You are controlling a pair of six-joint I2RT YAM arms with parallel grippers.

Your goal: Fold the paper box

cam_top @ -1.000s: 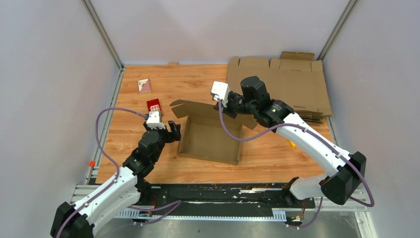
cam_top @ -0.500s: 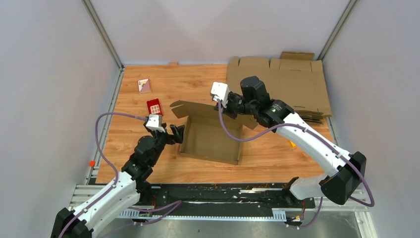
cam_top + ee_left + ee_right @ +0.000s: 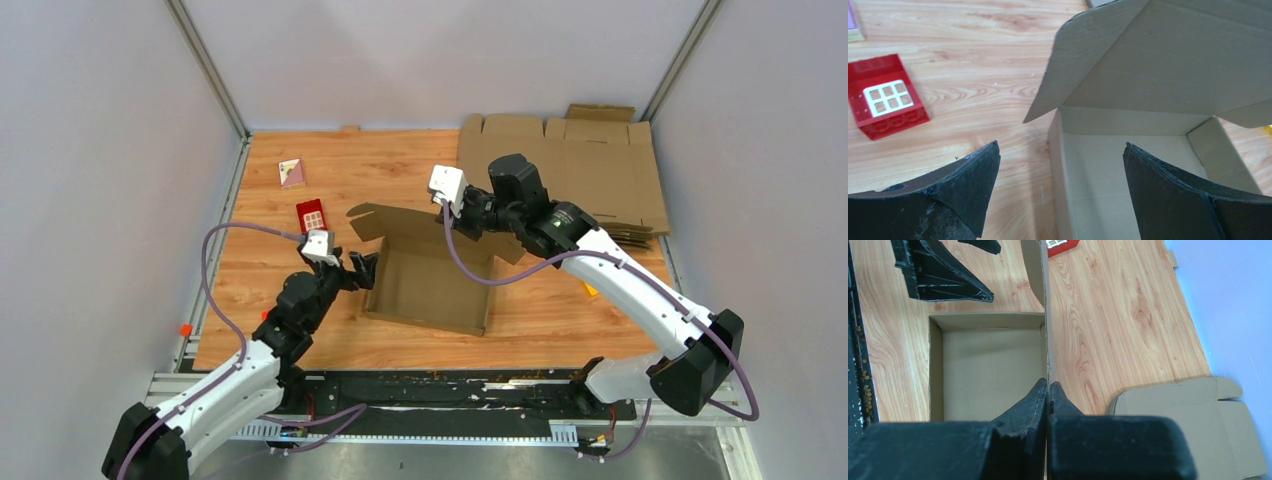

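Top external view: the paper box (image 3: 430, 290) sits in the middle of the surface (image 3: 400, 165), its tray formed and its lid raised along the far edge. The right gripper (image 3: 1048, 386) is clenched on the lid's edge. The left gripper (image 3: 362, 268), spread wide and grasping nothing, hovers just beside the tray's left wall. That wall runs near-to-far and lines up between its fingers, so the left arm is nearer.
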